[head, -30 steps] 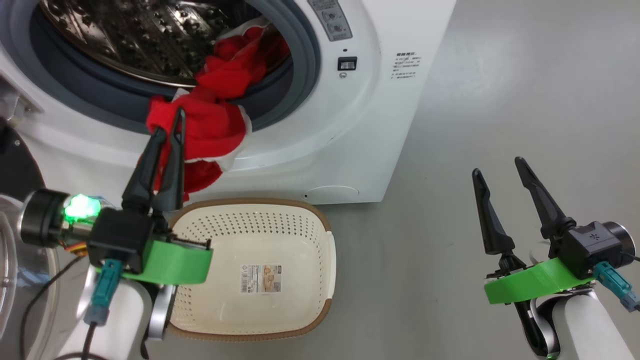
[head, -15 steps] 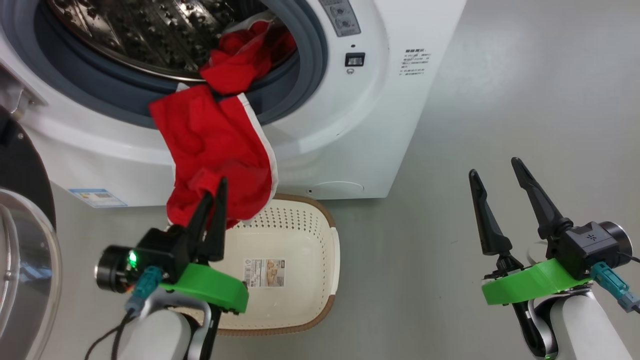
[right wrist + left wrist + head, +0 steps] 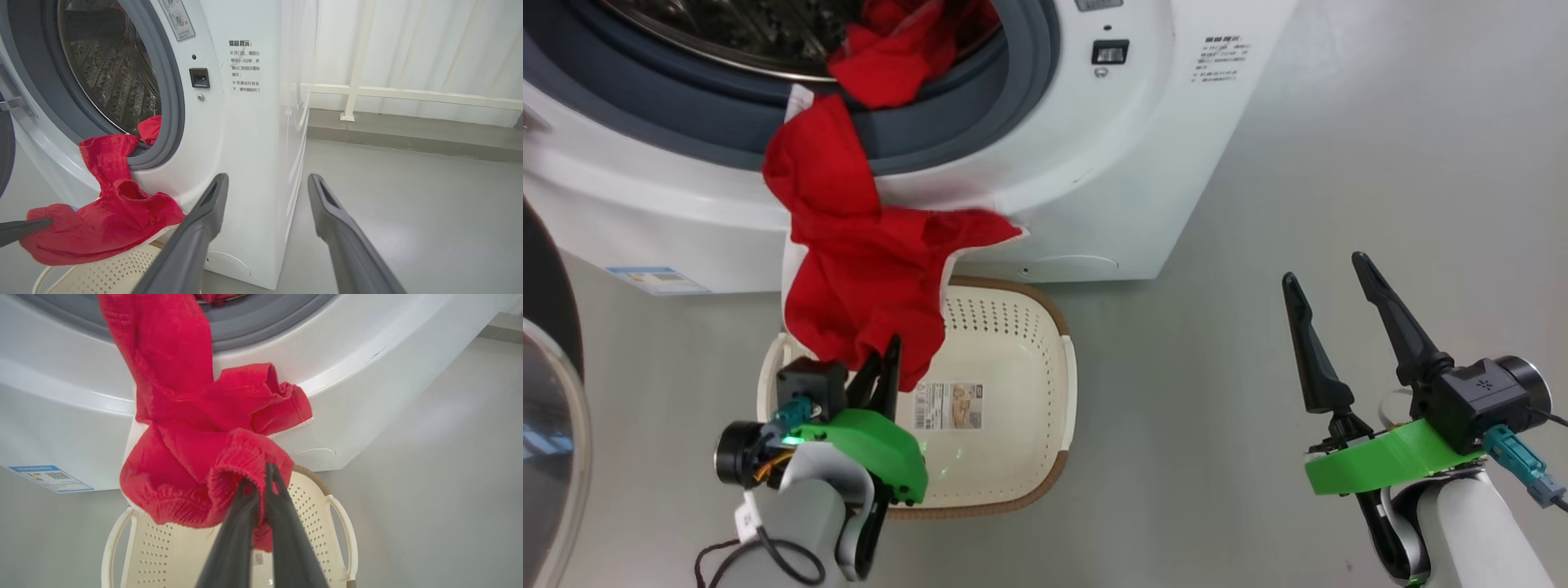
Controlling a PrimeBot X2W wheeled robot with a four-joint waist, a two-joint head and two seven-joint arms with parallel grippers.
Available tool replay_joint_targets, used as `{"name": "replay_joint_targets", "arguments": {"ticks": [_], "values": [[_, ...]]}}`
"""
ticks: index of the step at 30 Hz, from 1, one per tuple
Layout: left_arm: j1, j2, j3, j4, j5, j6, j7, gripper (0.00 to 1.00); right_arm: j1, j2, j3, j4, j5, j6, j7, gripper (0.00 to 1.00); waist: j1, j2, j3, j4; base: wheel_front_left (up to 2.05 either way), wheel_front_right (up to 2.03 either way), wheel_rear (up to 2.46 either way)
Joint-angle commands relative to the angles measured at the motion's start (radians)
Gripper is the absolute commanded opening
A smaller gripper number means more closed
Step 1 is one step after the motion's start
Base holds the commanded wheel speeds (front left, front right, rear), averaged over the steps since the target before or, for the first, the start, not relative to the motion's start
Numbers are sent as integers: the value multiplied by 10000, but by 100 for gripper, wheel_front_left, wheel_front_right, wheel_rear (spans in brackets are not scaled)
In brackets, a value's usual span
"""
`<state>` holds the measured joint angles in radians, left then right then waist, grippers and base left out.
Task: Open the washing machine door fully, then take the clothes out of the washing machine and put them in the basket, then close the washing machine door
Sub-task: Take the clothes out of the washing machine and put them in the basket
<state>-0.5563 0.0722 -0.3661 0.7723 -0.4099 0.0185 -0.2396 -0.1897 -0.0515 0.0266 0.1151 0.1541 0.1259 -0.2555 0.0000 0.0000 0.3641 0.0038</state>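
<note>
The left gripper (image 3: 885, 363) is pinched shut on the hem of the clothes (image 3: 866, 269). Their long axis runs from twelve o'clock, at the washing machine (image 3: 1094, 188) mouth, down to six over the basket (image 3: 1021, 384). At four o'clock, the right gripper (image 3: 1323, 271) gapes wide, empty.
</note>
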Motion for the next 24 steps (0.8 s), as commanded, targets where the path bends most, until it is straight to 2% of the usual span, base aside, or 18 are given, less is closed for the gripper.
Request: {"name": "replay_joint_targets", "arguments": {"ticks": [1, 13, 19, 24], "values": [[-342, 127, 320, 71, -111, -76, -130, 0, -253, 13, 285, -295, -91, 48, -63, 100, 0, 0, 281, -104, 0, 0, 0], [-2220, -151, 405, 3674, -792, -584, -57, 0, -632, 13, 262, -499, 24, 48, -63, 100, 0, 0, 1536, -603, 0, 0, 0], [-2759, -179, 578, 4659, -1186, -728, 223, 0, -844, 13, 193, -602, 82, 48, -63, 100, 0, 0, 2067, -782, 0, 0, 0], [-2949, -189, 412, 4987, -1197, -735, 909, 0, -978, 13, 159, -645, 101, 48, -63, 100, 0, 0, 2402, -863, 0, 0, 0]]}}
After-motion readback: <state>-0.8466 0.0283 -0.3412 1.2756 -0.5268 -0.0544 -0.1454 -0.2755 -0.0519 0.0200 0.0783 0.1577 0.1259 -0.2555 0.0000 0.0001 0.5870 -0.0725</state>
